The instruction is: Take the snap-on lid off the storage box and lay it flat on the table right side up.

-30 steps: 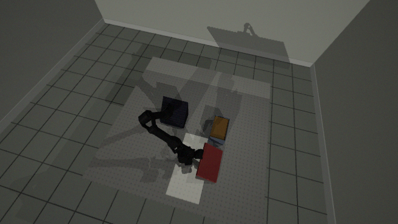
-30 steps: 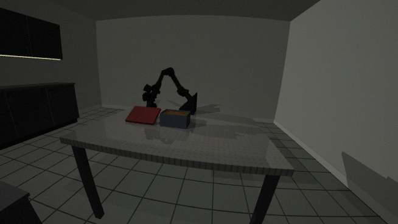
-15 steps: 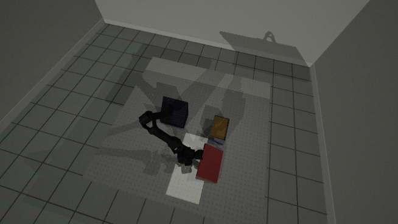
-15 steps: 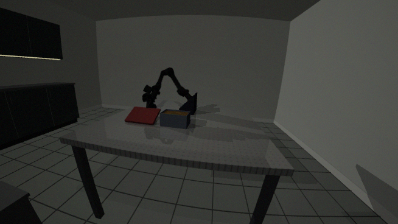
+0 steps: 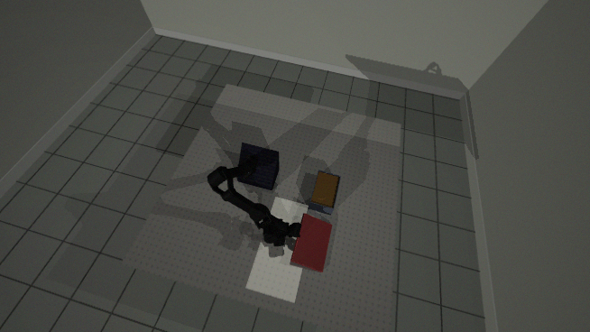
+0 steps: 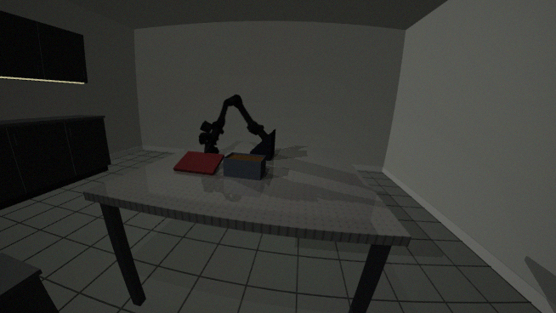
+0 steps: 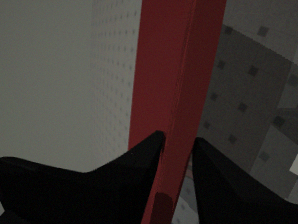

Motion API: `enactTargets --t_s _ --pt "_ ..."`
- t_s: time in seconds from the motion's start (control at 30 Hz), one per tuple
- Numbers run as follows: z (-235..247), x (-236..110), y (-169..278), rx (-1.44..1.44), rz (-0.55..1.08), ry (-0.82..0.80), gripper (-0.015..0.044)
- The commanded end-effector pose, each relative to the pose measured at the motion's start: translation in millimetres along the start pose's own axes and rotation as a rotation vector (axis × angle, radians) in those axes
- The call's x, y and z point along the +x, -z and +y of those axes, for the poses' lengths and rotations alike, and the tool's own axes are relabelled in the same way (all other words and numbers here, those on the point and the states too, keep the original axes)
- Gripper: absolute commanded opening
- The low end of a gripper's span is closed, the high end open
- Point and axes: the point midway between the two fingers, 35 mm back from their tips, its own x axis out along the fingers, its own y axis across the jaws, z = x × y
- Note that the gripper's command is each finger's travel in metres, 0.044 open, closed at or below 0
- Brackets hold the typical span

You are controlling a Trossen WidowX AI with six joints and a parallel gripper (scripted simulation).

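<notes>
The red lid (image 5: pixel 312 243) (image 6: pixel 199 162) (image 7: pixel 178 90) is off the box and lies about level, low over the table, beside the box. My gripper (image 5: pixel 294 231) (image 6: pixel 209 147) (image 7: pixel 177 140) is shut on the lid's edge; in the wrist view both dark fingers pinch the rim. The blue storage box (image 5: pixel 325 191) (image 6: pixel 244 166) stands open with an orange interior, just beyond the lid. I cannot tell whether the lid touches the table.
A white rectangle (image 5: pixel 275 271) lies on the table (image 6: pixel 297 204) under and beside the lid. The arm's dark base block (image 5: pixel 259 165) (image 6: pixel 266 146) stands behind the box. Tiled floor surrounds the table; dark cabinets (image 6: pixel 51 149) stand at the left.
</notes>
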Motion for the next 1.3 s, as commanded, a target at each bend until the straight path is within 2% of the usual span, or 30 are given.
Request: enactTargets --t_s 0.0,0.07,0.4,0.47,0.67,1.27 --pt "-8.7 6.3 4.0 0.002 0.012 0.019 0.0000" --pt "-10.0 7.3 4.0 0.002 0.012 0.019 0.0000" --pt "-1.0 1.0 -1.1 0.002 0.012 0.019 0.0262" --pt "-1.0 1.0 -1.1 0.002 0.012 0.019 0.0275" --pt "-7.2 -7.0 -0.8 0.001 0.012 0.019 0.0433" --pt "-29.9 -35.0 -1.0 0.000 0.013 0.020 0.0440"
